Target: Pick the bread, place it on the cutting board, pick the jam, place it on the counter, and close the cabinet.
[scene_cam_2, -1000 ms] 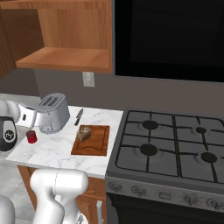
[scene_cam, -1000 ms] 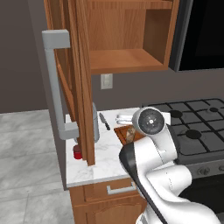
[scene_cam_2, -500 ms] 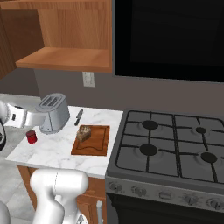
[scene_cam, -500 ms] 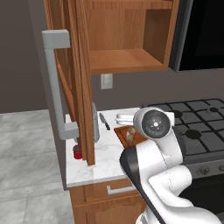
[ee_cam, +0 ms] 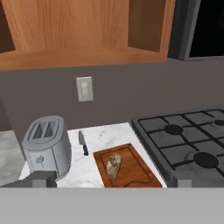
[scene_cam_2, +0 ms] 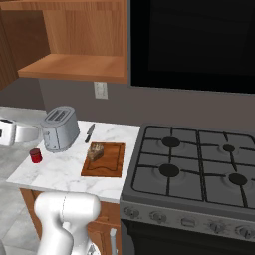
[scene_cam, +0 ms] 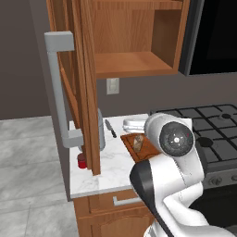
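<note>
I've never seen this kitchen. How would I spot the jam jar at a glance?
Find the white marble counter left of the black stove, then the grey toaster near its back. The jam stands alone on the marble, in front of the toaster towards the counter's left edge. It is the one small, squat, red thing there, far lower than the toaster.
</note>
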